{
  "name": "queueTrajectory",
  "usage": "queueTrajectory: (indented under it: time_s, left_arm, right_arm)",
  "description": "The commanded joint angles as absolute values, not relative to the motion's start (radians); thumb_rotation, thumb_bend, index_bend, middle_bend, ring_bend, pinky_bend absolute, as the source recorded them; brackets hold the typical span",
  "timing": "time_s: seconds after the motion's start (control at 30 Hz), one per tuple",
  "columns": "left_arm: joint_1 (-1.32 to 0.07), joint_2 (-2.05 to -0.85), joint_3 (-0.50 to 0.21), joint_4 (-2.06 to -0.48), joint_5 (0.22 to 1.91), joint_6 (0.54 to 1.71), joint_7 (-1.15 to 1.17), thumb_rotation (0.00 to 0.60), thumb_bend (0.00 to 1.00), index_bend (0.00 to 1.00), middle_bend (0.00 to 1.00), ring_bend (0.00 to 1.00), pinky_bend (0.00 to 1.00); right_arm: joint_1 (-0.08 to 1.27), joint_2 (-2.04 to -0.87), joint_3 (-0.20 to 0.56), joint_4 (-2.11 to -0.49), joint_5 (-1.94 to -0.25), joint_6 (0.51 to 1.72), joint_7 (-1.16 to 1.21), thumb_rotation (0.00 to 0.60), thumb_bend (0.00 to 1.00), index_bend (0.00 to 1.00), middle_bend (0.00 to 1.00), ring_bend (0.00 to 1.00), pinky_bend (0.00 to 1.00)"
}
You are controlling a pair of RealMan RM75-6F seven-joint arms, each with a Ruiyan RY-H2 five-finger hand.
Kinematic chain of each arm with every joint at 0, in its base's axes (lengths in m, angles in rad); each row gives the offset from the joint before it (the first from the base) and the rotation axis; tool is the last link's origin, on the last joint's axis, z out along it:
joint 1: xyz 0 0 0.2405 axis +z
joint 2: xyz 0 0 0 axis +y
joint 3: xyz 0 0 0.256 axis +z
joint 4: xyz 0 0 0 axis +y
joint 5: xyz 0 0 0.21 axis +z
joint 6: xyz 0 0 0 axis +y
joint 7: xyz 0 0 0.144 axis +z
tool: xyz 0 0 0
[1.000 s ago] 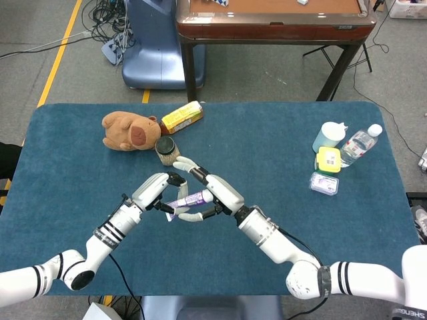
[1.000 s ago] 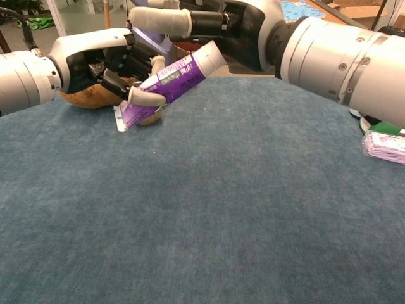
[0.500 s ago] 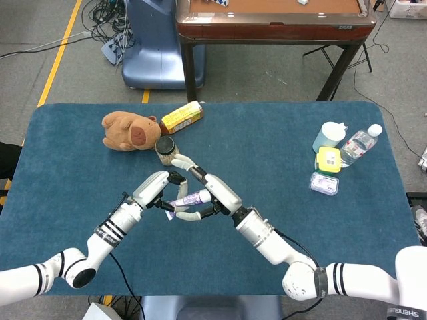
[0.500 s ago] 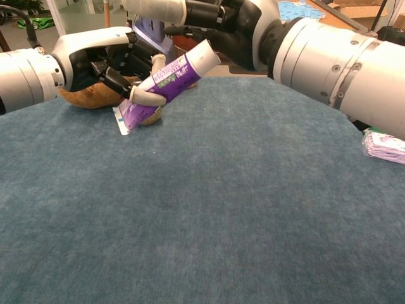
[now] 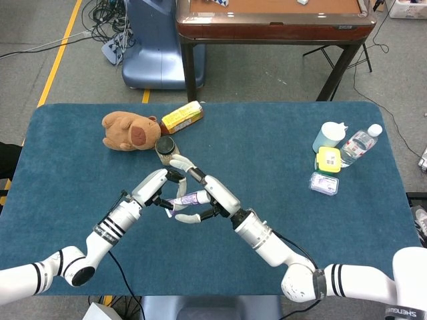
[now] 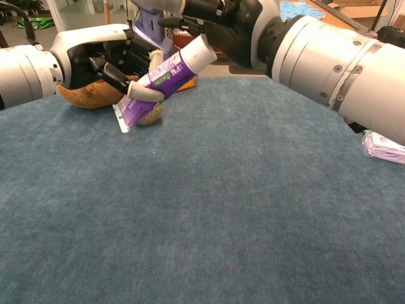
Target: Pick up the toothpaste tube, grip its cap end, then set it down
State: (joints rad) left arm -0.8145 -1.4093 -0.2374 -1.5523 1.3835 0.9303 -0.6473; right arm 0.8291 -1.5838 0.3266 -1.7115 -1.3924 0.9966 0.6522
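**Tube aloft, cap grip not yet secured**

The toothpaste tube is off the surface, so the pick-up looks done. It hangs tilted above the blue cloth, crimped tail low and to the left, white cap high and to the right.

The left robot hand holds it: its fingers curl under and around the lower purple body, near the tail. The right robot hand sits at the cap end, fingers spread around it; in the chest view the cap stands bare just under the dark palm, and I cannot tell whether anything is pressing on it. My judgement is that the cap grip is being lined up rather than made.

Left to do: close on the cap end, then lay the tube down on the surface. The tube lies between both hands, bridging them.
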Motion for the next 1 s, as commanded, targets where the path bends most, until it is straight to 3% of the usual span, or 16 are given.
queueTrajectory:
  time_s: [0.03, 0.53, 1.0]
  left_arm:
    - [-0.812, -1.406, -0.239, -1.552, 1.382, 0.928, -0.669, 0.600, 0.43, 0.64, 0.70, 0.42, 0.26]
    - [-0.811, -1.381, -0.247, -1.564, 1.392, 0.927, -0.734, 0.600, 0.43, 0.64, 0.71, 0.42, 0.26]
    - [-0.803, -1.374, -0.204, -1.499, 1.419, 0.921, -0.691, 0.600, 0.43, 0.64, 0.71, 0.42, 0.26]
  right_arm:
    - [0.824, -1.579, 0.325, -1.712, -1.401, 1.006, 0.665, 0.463, 0.03, 0.00, 0.00, 0.00, 0.00]
    - [0.823, -1.580, 0.315, -1.700, -1.433, 1.029, 0.716, 0.463, 0.03, 0.00, 0.00, 0.00, 0.00]
    - [0.776, -1.364, 0.308, -1.803, -1.464, 1.046, 0.638, 0.462, 0.03, 0.00, 0.00, 0.00, 0.00]
